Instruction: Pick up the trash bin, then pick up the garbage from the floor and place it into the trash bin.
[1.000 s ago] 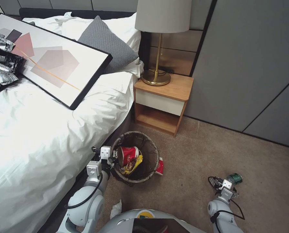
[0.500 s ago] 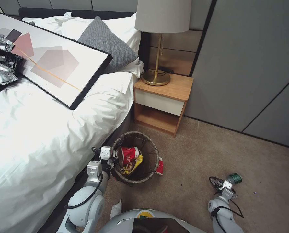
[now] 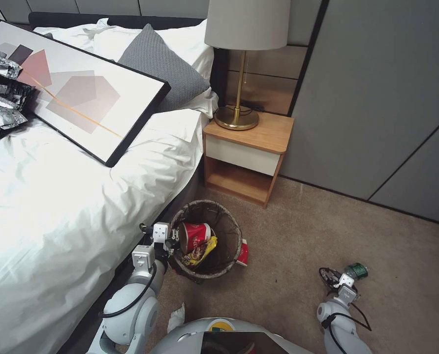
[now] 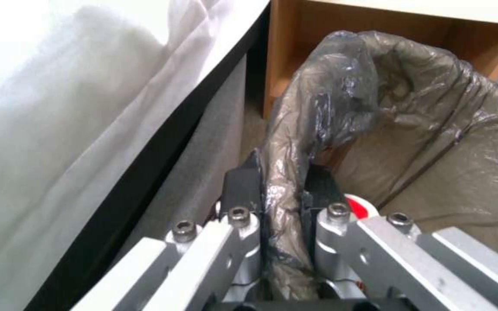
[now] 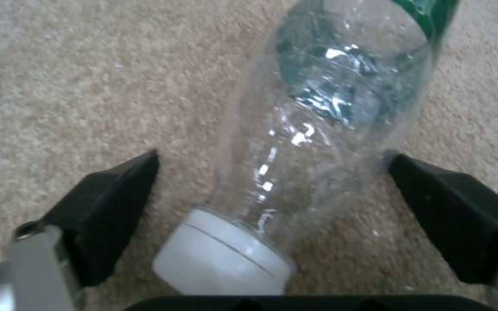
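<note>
Squeezing my spread right pincer (image 5: pixel 272 207) shut around the bottle's (image 5: pixel 318 129) middle is best, while my left pincer (image 4: pixel 278 190) is pinching the trash bin's (image 3: pixel 229 231) rim.

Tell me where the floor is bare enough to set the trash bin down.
Bare carpet lies between the trash bin, the nightstand and the plastic bottle. It is crowded along the bed: the left hand grips the bin's rim there, and a red cup lies beside it.
</note>
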Motion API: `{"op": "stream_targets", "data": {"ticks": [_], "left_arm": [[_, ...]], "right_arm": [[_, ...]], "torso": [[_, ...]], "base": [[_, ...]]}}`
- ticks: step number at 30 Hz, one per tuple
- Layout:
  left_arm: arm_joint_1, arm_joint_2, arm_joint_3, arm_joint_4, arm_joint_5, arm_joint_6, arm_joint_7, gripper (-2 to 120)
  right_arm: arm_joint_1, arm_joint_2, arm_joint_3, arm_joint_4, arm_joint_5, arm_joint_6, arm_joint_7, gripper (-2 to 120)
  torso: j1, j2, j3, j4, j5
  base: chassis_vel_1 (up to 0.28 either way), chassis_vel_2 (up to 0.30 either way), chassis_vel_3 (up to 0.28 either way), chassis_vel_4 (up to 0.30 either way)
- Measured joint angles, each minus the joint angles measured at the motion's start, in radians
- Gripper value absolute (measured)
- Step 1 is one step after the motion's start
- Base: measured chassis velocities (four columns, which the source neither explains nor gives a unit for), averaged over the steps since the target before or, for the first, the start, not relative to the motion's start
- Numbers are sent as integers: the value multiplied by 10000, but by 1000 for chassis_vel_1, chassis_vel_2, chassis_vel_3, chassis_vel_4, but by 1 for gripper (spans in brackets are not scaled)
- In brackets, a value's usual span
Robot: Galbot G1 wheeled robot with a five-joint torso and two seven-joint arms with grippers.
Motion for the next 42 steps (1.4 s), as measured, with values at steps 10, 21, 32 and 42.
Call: {"op": "stream_targets", "data": {"ticks": [10, 21, 32, 42], "left_arm": [[-32, 3, -4, 55, -3, -8, 6, 7], [-52, 2, -2, 94, -5, -8, 11, 7], [-48, 2, -12, 91, -5, -9, 14, 7], [-39, 7, -14, 45, 4, -6, 14, 7]], "right_arm": [[-3, 4, 52, 87, -243, 219, -14, 59], [-52, 7, 78, 161, -421, 331, -36, 29], [-35, 1, 83, 161, -545, 461, -62, 29], [-161, -11, 153, 386, -940, 912, -54, 29]], "torso": [[0, 0, 0, -1, -2], [0, 0, 0, -1, -5], [0, 0, 0, -1, -4], [0, -1, 0, -1, -2]], "base": [[0, 0, 0, 0], [0, 0, 0, 0], [0, 0, 0, 0], [0, 0, 0, 0]]}}
